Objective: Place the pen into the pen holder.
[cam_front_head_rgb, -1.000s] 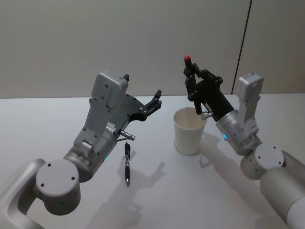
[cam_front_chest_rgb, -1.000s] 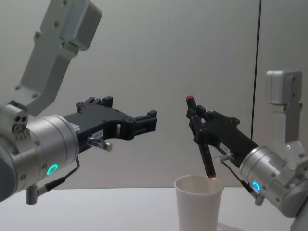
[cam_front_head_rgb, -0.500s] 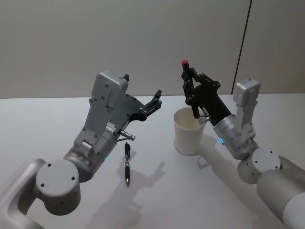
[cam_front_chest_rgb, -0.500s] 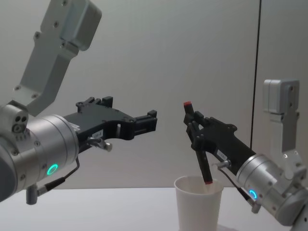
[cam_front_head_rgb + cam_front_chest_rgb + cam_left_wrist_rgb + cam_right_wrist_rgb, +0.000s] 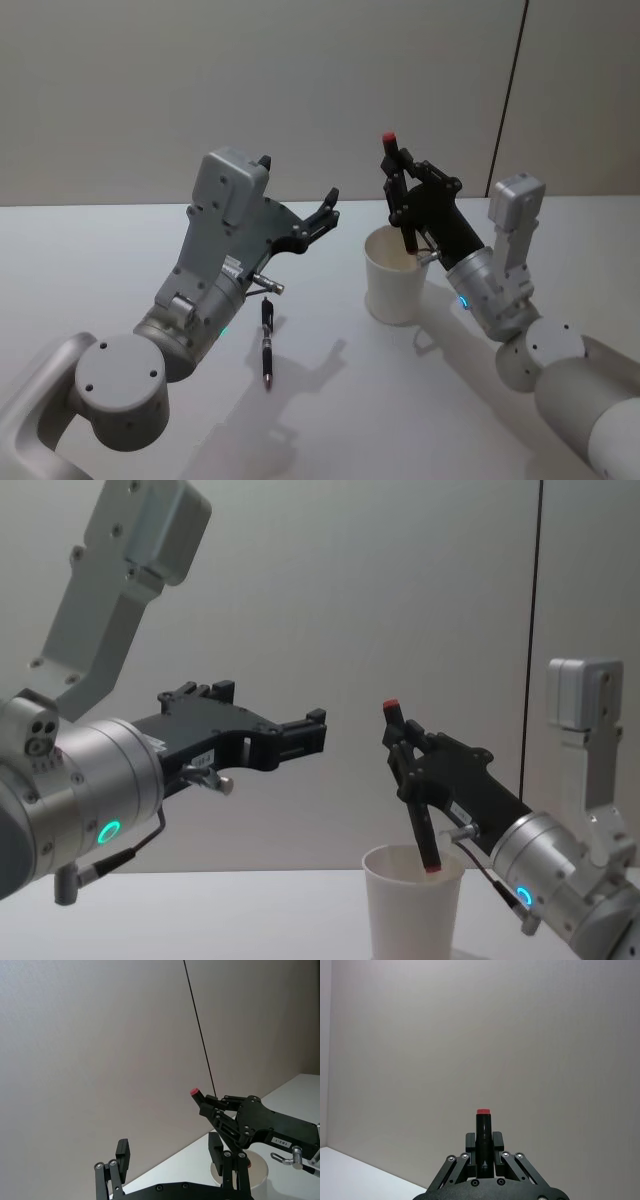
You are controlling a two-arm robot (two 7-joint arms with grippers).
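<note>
My right hand point(image 5: 400, 190) is gripping the pen point(image 5: 391, 152) tight, red cap up, and lowering it toward the pen holder point(image 5: 396, 292).

Head view: the tip was hanging above the rim a second ago and is now dipping just inside the mouth. A second pen point(image 5: 267, 345) is lying on the counter point(image 5: 100, 260), untouched. My left hand point(image 5: 325, 212) is hovering above it, parked, not shifting.

Left wrist view: my left hand point(image 5: 170, 1152) is spread wide, carrying nothing. My right hand point(image 5: 220, 1115) is leaning the pen point(image 5: 195, 1093) over the pen holder point(image 5: 257, 1170).

Right wrist view: my right hand point(image 5: 483, 1142) is pinching the pen point(image 5: 482, 1127) from both sides, with the cap sticking out past the fingers.

Chest view: my right hand point(image 5: 405, 765) is sinking. The tip of the pen point(image 5: 424, 842) is now crossing below the rim of the pen holder point(image 5: 410, 920). My left hand point(image 5: 300, 735) is idling.

My read: alignment is done and insertion is starting. The pen is tilting, so letting go this early is risking a tip-out. I'm judging it needs to go deeper first.
</note>
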